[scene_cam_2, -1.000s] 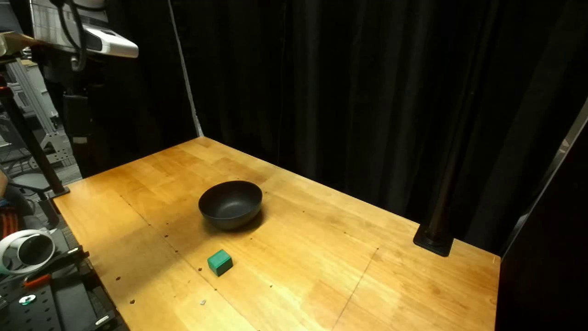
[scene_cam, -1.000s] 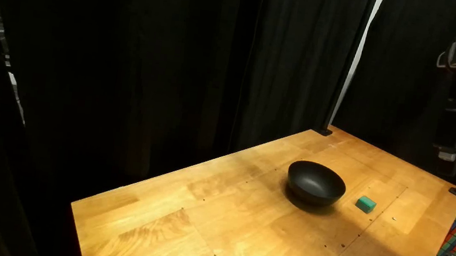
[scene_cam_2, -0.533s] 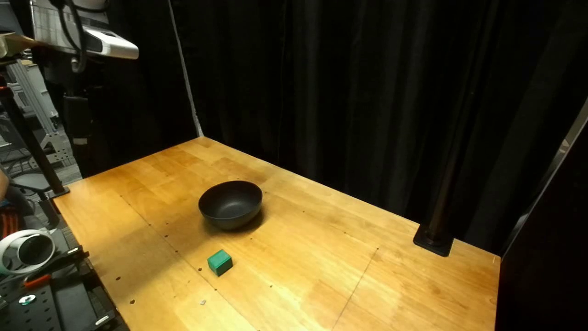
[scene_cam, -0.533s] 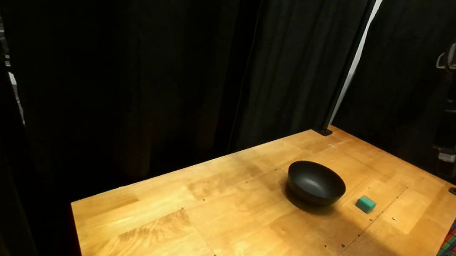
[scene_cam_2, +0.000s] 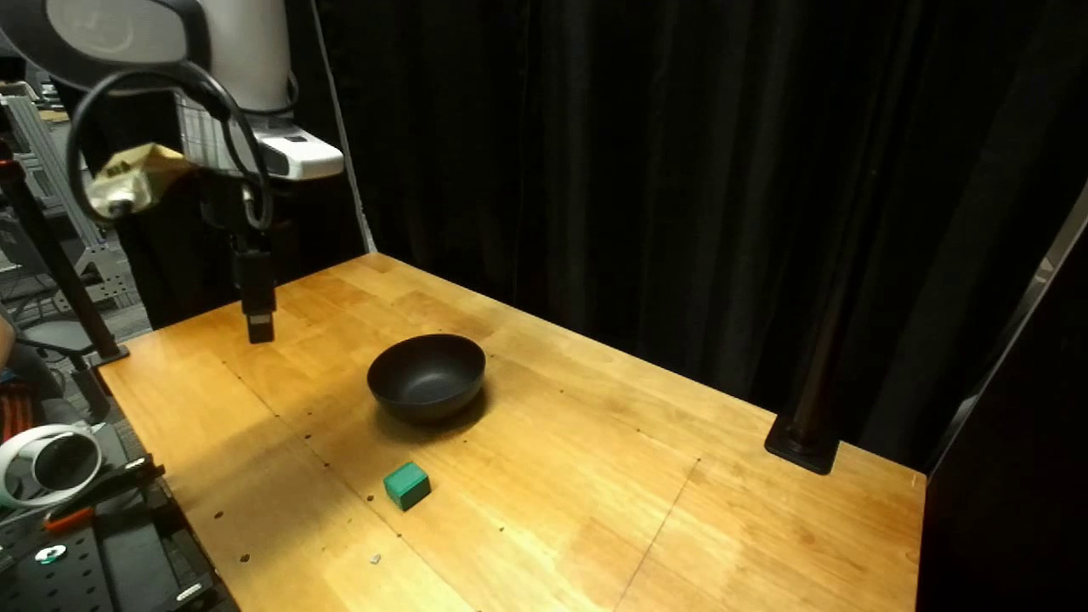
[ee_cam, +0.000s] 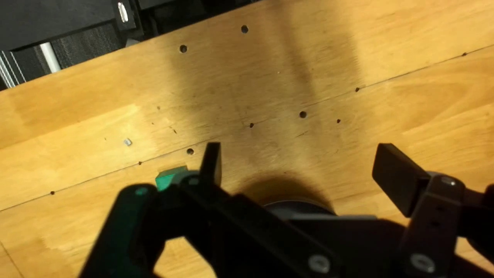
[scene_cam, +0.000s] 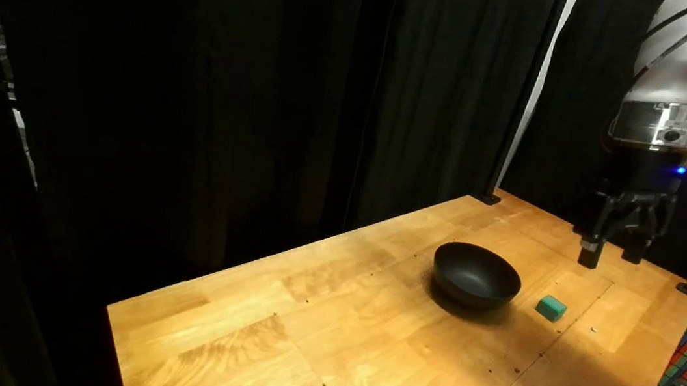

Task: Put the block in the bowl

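Hardly begun, by the look of things. Can see the fingers [ee_cam: 399,179] spread wide, pinching nothing, hanging well above the worktop [scene_cam: 423,344]. Find the block [scene_cam_2: 407,485] lower than the fingers, resting on the worktop outside the bowl [scene_cam_2: 427,380] — so not picked up or carried. In the wrist view, make out the block partly hidden behind one finger, off to the outer side of the gap rather than within it. Find the bowl lower than the fingers too, upright, near the block but not touching; in the wrist view, catch just a slice of rim between the fingers, with the rest hidden.

Done: no more than a readied pose over the worktop. Left, in likely order: shift sideways until over the block, come down with a finger on either side, pinch, lift, carry across to the bowl, release inside. Would call for care on the way down — might nudge the bowl with a finger's back, given a rim so near.
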`<action>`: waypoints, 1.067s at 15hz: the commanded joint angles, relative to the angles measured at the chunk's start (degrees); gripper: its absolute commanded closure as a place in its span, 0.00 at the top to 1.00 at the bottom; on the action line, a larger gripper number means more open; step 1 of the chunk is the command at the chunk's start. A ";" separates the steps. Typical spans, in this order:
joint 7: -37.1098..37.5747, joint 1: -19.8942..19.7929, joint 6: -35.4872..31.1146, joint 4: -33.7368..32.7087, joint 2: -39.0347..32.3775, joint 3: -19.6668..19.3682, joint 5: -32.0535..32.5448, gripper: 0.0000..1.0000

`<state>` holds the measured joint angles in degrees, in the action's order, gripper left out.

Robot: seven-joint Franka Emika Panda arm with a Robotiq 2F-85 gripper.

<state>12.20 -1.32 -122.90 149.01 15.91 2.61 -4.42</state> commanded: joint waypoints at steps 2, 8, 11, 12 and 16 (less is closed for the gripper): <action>-1.52 -2.22 -6.21 -5.00 -12.93 -3.35 1.65 1.00; -4.24 -4.42 -10.02 -10.47 -24.88 -7.94 0.58 1.00; -4.83 -5.34 -11.03 -13.23 -29.64 -9.02 -0.02 1.00; -4.95 -5.55 -11.41 -13.98 -31.05 -9.12 -0.39 1.00; -5.34 -6.44 -13.90 -16.37 -36.18 -9.11 -1.89 1.00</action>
<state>8.48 -7.03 -135.18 135.55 -16.38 -6.49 -4.32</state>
